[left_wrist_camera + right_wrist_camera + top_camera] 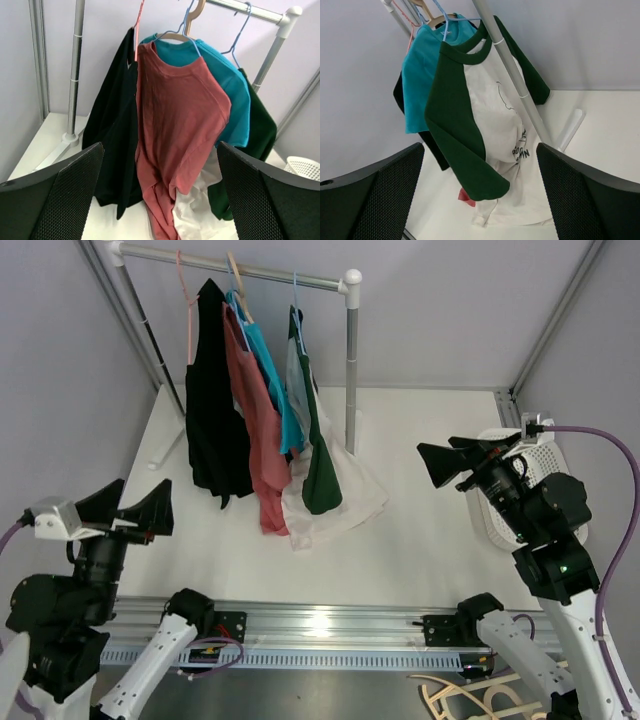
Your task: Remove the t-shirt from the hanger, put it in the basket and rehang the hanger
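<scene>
Several t-shirts hang on a rail [250,270] at the back of the table: a black one [210,410], a salmon-red one [262,430], a teal one [275,380] and a white one with dark green sleeves [335,480], whose hem rests on the table. In the left wrist view the red shirt [180,125] faces me on a blue hanger [175,34]. In the right wrist view the white and green shirt [495,120] is nearest. My left gripper [140,505] is open and empty, well short of the shirts. My right gripper [440,458] is open and empty, to their right.
The rail's right post [352,370] stands just to the right of the white and green shirt; its left post [75,75] stands beside the black shirt. A white perforated basket [484,517] sits at the table's right edge behind my right arm. Grey walls close in the back and sides.
</scene>
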